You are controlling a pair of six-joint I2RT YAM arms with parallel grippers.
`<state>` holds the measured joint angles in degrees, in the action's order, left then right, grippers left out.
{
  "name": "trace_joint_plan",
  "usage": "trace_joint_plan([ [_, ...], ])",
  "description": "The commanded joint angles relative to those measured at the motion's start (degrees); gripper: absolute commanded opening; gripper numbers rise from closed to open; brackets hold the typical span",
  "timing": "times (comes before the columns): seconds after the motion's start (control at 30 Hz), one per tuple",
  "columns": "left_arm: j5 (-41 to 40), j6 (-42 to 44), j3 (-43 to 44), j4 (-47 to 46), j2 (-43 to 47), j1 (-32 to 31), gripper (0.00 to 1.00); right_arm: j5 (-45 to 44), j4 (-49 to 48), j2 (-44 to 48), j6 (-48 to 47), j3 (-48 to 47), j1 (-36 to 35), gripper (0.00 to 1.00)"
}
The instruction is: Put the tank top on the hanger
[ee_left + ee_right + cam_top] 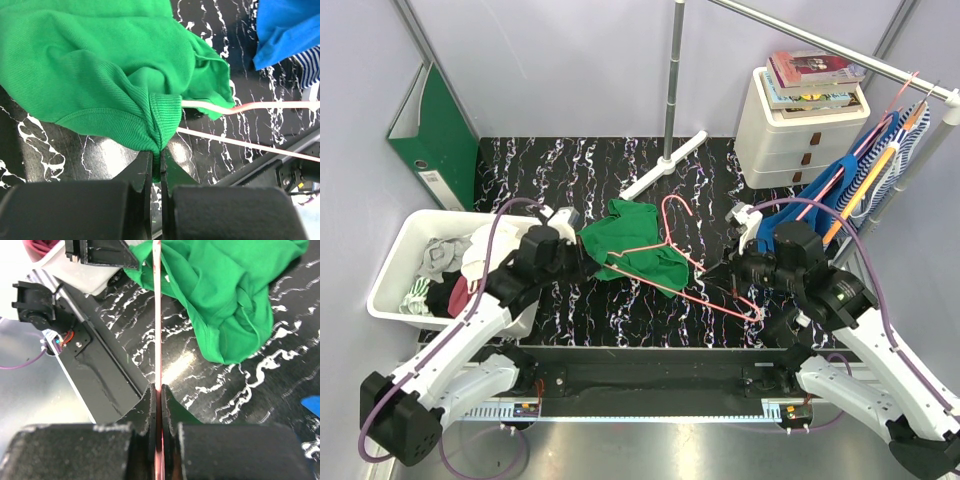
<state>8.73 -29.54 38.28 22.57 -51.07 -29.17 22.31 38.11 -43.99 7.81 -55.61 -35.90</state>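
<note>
- Two tools are engaged, one on each of the task's items.
- Left tool (156,161): clenched on a ribbed, hemmed edge of the tank top (100,75). The cloth is bunched at the pinch and stretched up from it.
- Right tool (158,390): clenched on the thin wire of the hanger (157,315). In the overhead view it stands toward the hanger's right end.
- Tank top (638,243): crumpled on the black marbled tabletop (570,165) at centre, between the two arms. It is neither spread out nor lifted clear.
- Hanger (667,238): held above the tabletop, hook pointing away from the arm bases. Its left end is covered by green cloth and its right end is bare.
- In the left wrist view two pink wires run out from beneath a fold of the top. Whether the hanger passes through an armhole or the neck, or is only draped over, cannot be told.
- Judged progress: early to middle. Both items are secured and overlapping, but no strap is seen seated on a hanger shoulder.
- Outstanding, by judgement: thread the hanger into the top, seat both straps, and let go.
</note>
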Motion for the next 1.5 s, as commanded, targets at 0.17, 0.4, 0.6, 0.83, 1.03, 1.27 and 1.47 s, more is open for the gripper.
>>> trace_joint_plan([
  [0.17, -1.7, 4.7, 7.5, 1.6, 1.3, 0.4, 0.0, 7.2, -8.7, -1.9, 2.4, 2.3, -0.7, 0.0],
  [0.4, 0.5, 6.2, 11.1, 1.3, -0.7, 1.1, 0.0, 8.4, -10.6, -1.5, 3.2, 3.7, -1.1, 0.0],
  [0.6, 9.3, 8.0, 13.9, 1.3, -1.1, 1.0, 0.0, 8.6, -15.1, -2.2, 4.1, 5.6, -1.2, 0.0],
  [0.83, 18.8, 9.6, 18.2, 1.3, -2.8, 0.7, 0.0, 9.5, -21.0, -2.8, 4.5, 7.5, -1.7, 0.0],
  [1.03, 21.1, 10.0, 20.4, 1.2, -5.4, -1.6, 0.0, 9.2, -25.1, -2.5, 5.6, 9.1, -1.8, 0.0],
  [1.27, 13.1, 11.1, 18.8, 2.7, -2.0, -3.2, 0.39, 7.5, -27.2, -2.2, 6.2, 10.3, -1.9, 0.0],
  [1.47, 2.1, 11.0, 20.0, 7.6, 2.0, -3.3, 0.78, 7.5, -29.9, -2.1, 7.1, 11.8, -1.9, 0.0],
])
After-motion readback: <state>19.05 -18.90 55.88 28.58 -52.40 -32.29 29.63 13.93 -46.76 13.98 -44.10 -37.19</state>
